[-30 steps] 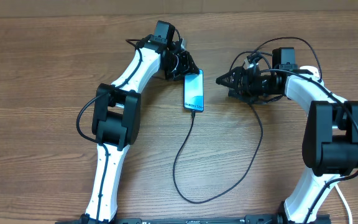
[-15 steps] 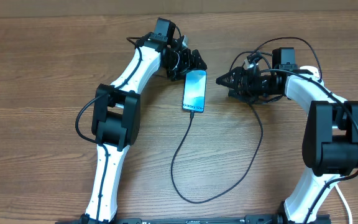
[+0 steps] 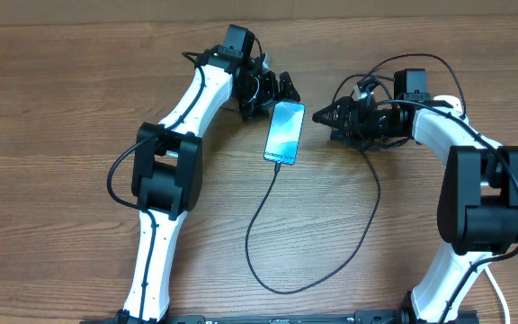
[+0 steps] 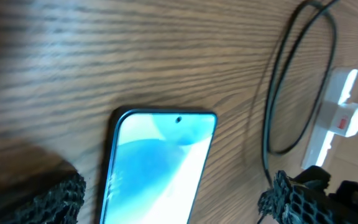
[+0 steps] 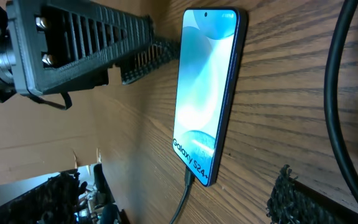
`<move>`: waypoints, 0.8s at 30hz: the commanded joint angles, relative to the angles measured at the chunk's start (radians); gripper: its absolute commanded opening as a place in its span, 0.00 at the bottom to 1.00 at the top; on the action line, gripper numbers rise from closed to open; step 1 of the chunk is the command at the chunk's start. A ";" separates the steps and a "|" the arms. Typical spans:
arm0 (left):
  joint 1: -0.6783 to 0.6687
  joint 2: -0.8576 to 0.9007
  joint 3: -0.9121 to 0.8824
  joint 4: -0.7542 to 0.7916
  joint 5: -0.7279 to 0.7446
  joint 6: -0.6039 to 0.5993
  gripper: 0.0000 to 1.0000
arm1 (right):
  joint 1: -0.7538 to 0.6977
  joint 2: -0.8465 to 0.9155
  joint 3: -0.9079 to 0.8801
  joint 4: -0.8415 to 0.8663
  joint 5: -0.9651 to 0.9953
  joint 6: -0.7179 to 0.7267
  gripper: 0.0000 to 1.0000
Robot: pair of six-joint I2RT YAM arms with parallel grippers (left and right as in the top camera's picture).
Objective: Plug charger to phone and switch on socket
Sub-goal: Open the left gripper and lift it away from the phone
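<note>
A brown wood-grain table [image 3: 61, 135] fills the overhead view, with a paler strip along its 12 o'clock edge. The phone [image 3: 284, 133] lies flat near the middle, screen lit, its top tipped toward 1 o'clock. The charger [image 3: 248, 243] enters its lower edge and loops toward 6 o'clock. The left gripper [image 3: 272, 97] sits at the phone's 11 o'clock with fingers spread wide. The right gripper [image 3: 324, 115] sits at 3 o'clock, also spread wide. The white socket [image 4: 334, 118] shows in the left wrist view.
</note>
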 commanded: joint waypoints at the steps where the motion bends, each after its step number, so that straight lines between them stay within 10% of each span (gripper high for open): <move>1: 0.010 0.032 -0.024 -0.055 -0.143 0.002 1.00 | -0.003 -0.005 0.009 0.005 0.002 -0.011 1.00; 24: -0.004 -0.694 -0.024 -0.389 -0.689 0.219 1.00 | -0.003 -0.005 0.009 -0.005 0.052 -0.011 1.00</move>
